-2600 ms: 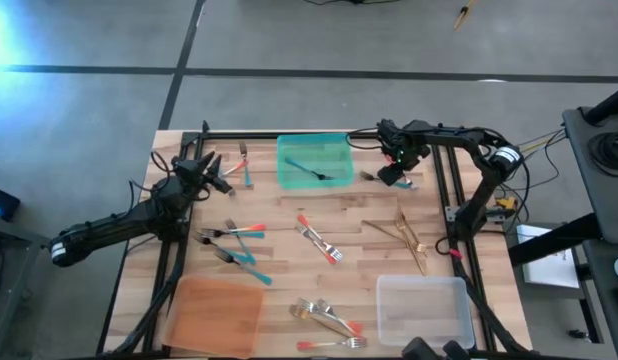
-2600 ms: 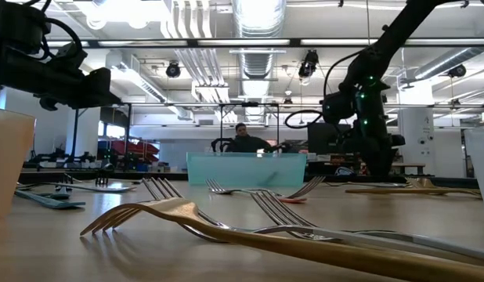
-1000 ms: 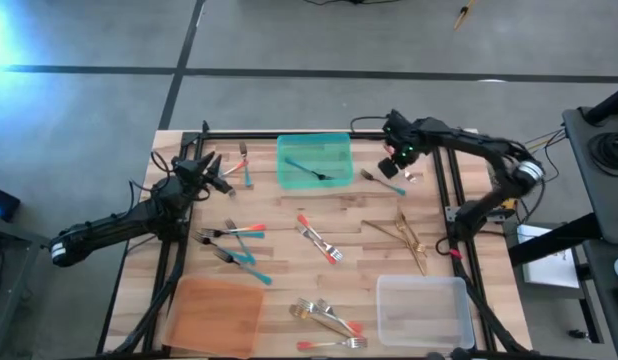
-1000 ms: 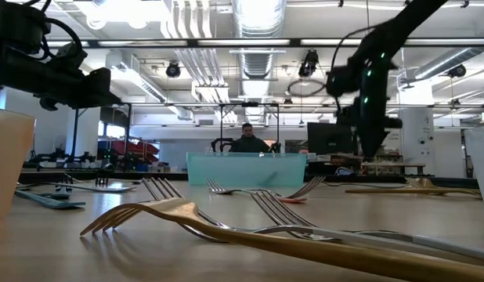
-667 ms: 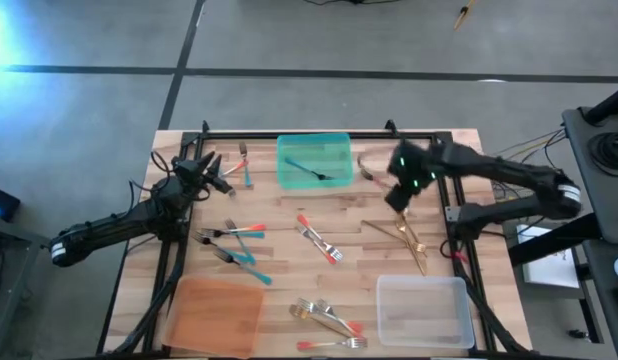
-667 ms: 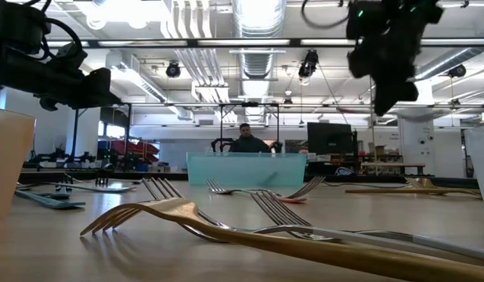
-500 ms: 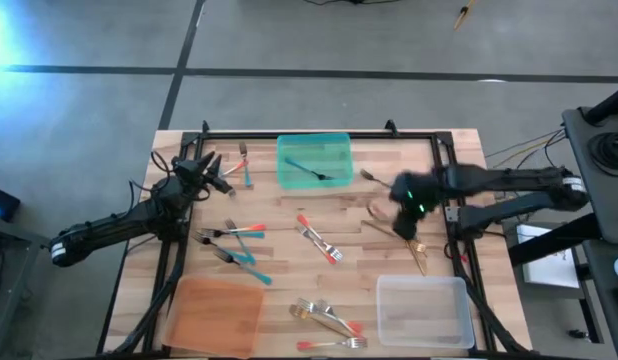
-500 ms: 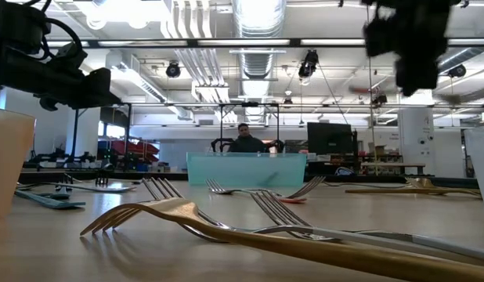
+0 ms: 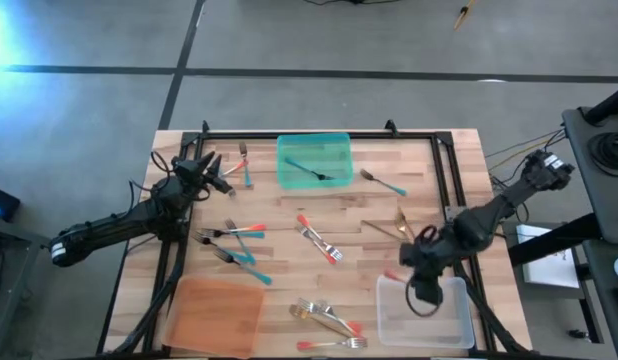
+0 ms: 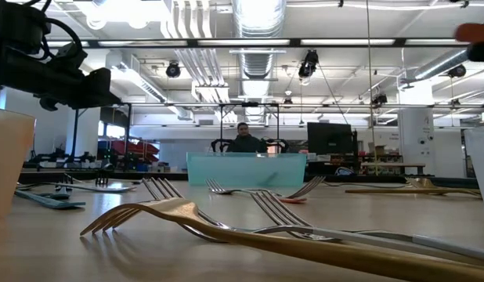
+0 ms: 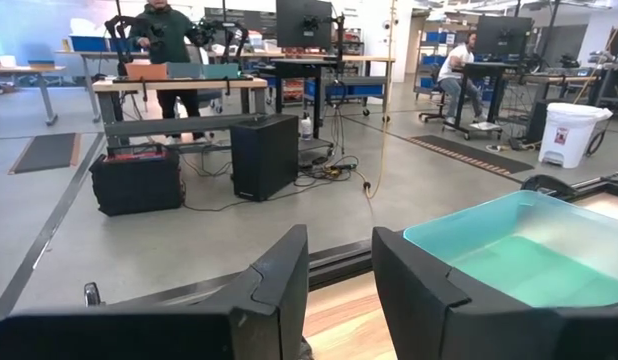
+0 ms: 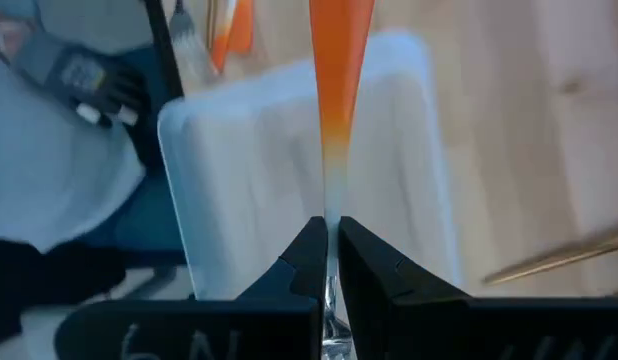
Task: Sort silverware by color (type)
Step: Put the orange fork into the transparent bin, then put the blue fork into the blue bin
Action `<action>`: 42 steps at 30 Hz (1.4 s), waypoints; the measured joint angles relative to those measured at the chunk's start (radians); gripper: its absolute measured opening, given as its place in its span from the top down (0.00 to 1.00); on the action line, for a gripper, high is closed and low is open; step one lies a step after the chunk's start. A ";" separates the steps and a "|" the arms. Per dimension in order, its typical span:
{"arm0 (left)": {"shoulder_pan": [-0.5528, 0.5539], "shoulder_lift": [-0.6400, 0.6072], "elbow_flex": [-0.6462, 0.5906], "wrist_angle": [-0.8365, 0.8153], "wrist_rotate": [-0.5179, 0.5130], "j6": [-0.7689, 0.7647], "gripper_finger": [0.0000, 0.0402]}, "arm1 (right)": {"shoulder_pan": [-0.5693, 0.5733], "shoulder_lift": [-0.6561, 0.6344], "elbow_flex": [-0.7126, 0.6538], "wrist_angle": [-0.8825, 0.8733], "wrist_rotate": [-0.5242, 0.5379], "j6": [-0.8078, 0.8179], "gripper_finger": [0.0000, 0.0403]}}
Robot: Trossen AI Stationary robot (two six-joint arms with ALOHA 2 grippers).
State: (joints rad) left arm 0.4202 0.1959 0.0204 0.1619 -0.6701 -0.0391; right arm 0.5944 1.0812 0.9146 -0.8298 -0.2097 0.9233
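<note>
High view: the right pincer [image 9: 421, 283] hangs over the far left part of the clear tray [image 9: 459, 322] at the bench's [image 9: 369, 215] front right. The left pincer [image 9: 211, 166] rests at the back left, beside a teal-handled fork [image 9: 246, 165]. One dark utensil [image 9: 311, 169] lies in the teal tray [image 9: 286, 168]; the orange tray [image 9: 217, 310] sits front left. Gold forks [image 9: 401, 228] lie just beside the right arm, and another teal-handled fork [image 9: 383, 182] lies right of the teal tray.

Low view: a gold fork [image 10: 226, 232] lies nearest the camera.

Left wrist view: the left pincer's fingers [image 11: 279, 290] are parted, holding nothing.

Right wrist view: the right pincer [image 12: 330, 262] is clenched on a coral-handled utensil [image 12: 337, 80], its handle pointing out over the clear tray [image 12: 229, 190].
</note>
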 joint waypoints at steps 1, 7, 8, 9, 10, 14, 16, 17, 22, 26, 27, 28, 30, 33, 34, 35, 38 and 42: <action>0.000 0.000 0.000 0.000 0.000 0.000 0.76 | 0.013 0.019 0.000 0.000 0.000 0.011 0.97; 0.000 0.000 0.000 0.000 0.000 0.000 0.76 | 0.034 0.118 0.000 -0.003 -0.007 0.146 0.97; 0.000 0.000 0.000 0.000 0.000 0.000 0.76 | 0.034 0.130 0.000 -0.003 -0.013 0.174 0.97; 0.000 0.000 0.000 0.000 0.000 0.000 0.76 | 0.034 0.140 0.000 -0.002 -0.025 0.200 0.97; 0.000 0.000 0.000 0.000 0.000 0.000 0.76 | 0.034 0.149 0.000 -0.002 -0.042 0.229 0.97; 0.000 0.000 0.000 0.000 0.000 0.000 0.76 | 0.034 0.165 0.000 -0.002 -0.118 0.331 0.97; 0.000 0.000 0.000 0.000 0.000 0.000 0.76 | 0.034 0.165 0.000 -0.001 -0.139 0.369 0.97; 0.000 0.000 0.000 0.000 0.000 0.000 0.76 | 0.034 0.163 0.000 0.000 -0.140 0.384 0.97; 0.000 0.000 0.000 0.000 0.000 0.000 0.76 | 0.034 0.149 0.000 0.003 -0.139 0.437 0.92; 0.000 0.000 0.000 0.000 0.000 0.000 0.76 | 0.034 0.149 0.000 0.003 -0.141 0.424 0.82; 0.000 0.000 0.000 0.000 0.000 0.000 0.76 | 0.034 0.149 0.000 0.003 -0.141 0.416 0.79; 0.000 0.000 0.000 0.000 0.000 0.000 0.76 | 0.034 0.149 0.000 0.002 -0.142 0.398 0.76; 0.000 0.000 0.000 0.000 0.000 0.000 0.76 | 0.034 0.149 0.000 -0.007 -0.140 0.347 0.71; 0.000 0.000 0.000 0.000 0.000 0.000 0.76 | 0.017 0.149 0.000 -0.008 -0.137 0.291 0.66; 0.000 0.000 0.000 0.000 0.000 0.000 0.76 | 0.005 0.149 0.000 -0.009 -0.129 0.281 0.66; 0.000 0.000 0.000 0.000 0.000 0.000 0.76 | -0.010 0.149 0.000 -0.009 -0.113 0.271 0.66; 0.000 0.000 0.000 0.000 0.000 0.000 0.76 | -0.083 0.144 0.001 -0.008 -0.056 0.270 0.67; 0.000 0.002 0.000 0.001 0.000 0.000 0.76 | -0.235 0.140 0.037 -0.014 -0.031 0.172 0.71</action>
State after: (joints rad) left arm 0.4198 0.1976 0.0203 0.1626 -0.6701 -0.0390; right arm 0.3597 1.2210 0.9514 -0.8439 -0.2407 1.0955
